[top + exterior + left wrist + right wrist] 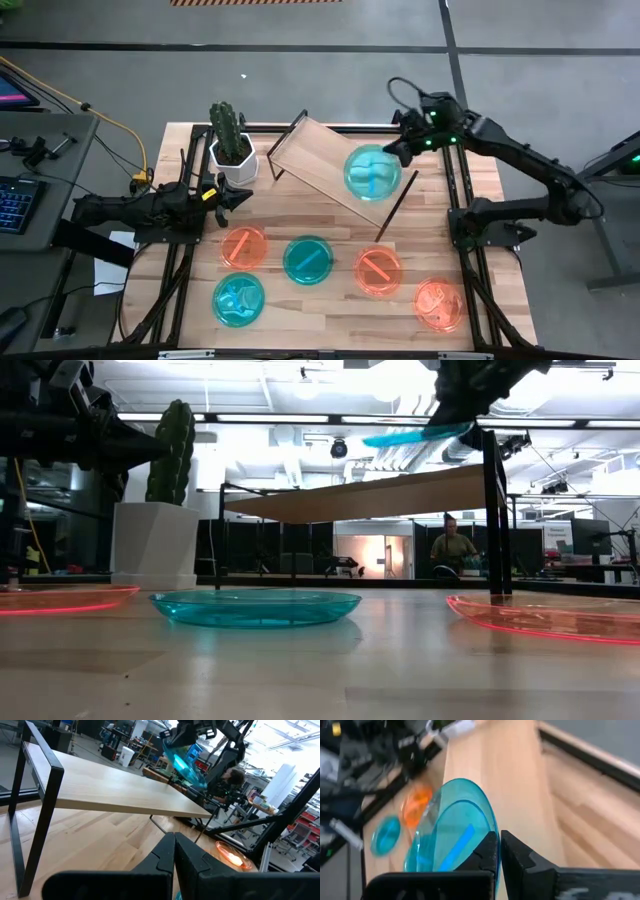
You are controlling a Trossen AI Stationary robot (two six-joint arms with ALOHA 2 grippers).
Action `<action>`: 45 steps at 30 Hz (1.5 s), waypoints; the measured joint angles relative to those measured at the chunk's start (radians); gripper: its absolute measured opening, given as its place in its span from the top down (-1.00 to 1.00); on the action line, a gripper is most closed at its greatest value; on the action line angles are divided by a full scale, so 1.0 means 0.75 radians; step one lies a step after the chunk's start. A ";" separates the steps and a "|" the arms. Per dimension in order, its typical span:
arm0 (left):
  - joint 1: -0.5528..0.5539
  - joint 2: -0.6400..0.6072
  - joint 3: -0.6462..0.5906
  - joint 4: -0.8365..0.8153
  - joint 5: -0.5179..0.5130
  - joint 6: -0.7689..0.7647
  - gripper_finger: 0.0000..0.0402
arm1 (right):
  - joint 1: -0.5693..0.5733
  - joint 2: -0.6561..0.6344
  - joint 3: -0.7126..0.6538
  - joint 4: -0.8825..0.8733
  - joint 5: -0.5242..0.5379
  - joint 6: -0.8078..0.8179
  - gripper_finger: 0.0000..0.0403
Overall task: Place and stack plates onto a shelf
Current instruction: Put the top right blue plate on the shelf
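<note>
The right gripper [398, 152] is closed on the rim of a teal-blue plate [372, 171], holding it tilted over the right end of the shelf [322, 155]; the low view shows this plate clear above the board, not resting on it. The shelf stands at an angle on the bench [300, 325], its black wire legs at either end. Five plates lie flat on the bench in front of it: an orange-red plate [244, 246], a teal-blue plate at centre [307, 260], a second orange-red plate [378, 269], a third orange-red plate at the right [439, 303], and a teal-blue plate at the front left [238, 299]. The left gripper [240, 193] waits beside a potted cactus [230, 140], fingers together, empty.
</note>
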 joint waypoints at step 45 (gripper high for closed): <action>0.000 0.000 0.000 0.000 0.000 0.000 1.00 | 0.073 0.179 0.066 -0.196 0.218 -0.107 0.80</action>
